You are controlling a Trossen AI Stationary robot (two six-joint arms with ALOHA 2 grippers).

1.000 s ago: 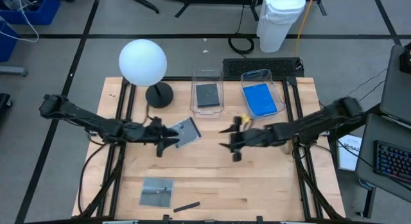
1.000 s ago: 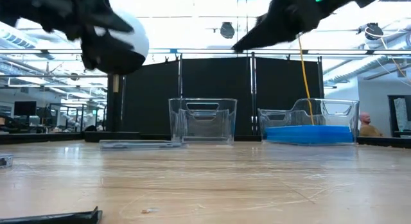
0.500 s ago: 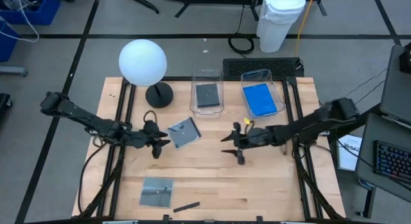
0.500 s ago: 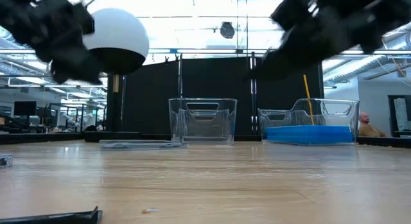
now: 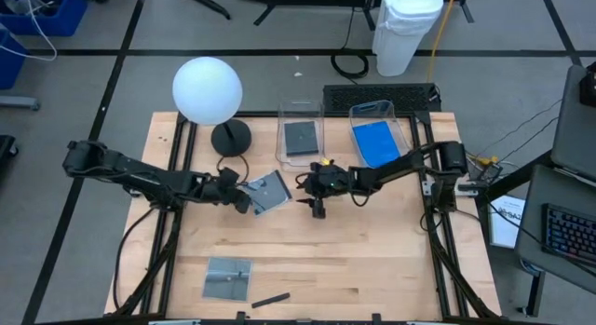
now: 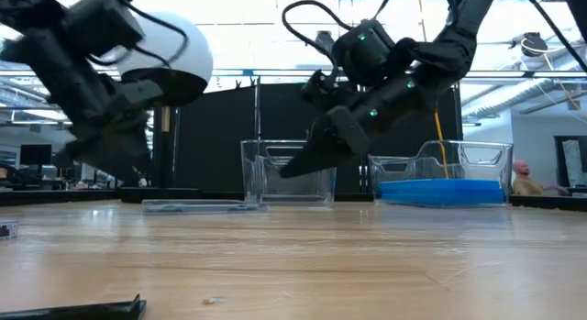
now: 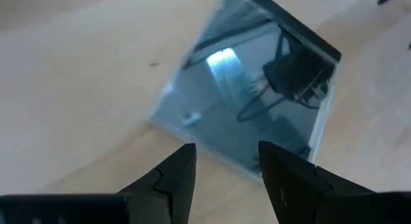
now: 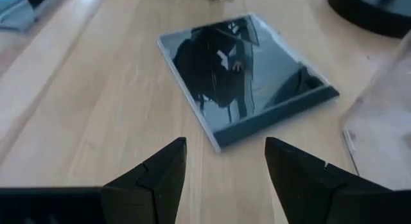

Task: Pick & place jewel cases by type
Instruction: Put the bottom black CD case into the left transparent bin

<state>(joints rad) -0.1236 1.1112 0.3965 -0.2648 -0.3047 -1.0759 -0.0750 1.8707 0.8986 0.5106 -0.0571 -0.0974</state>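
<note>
High view shows me the dark grey squarish plastic jewel case at frame centre, lying flat and turned corner-on, between my left gripper just beside its left edge and my right gripper a little further off on its right. Both wrist views show what that one cannot: each pair of jaws spread and empty, the case lying ahead of them.

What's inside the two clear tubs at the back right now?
The left tub holds a dark case; the right tub holds a blue case. Whether more cases lie beneath either cannot be seen.
</note>
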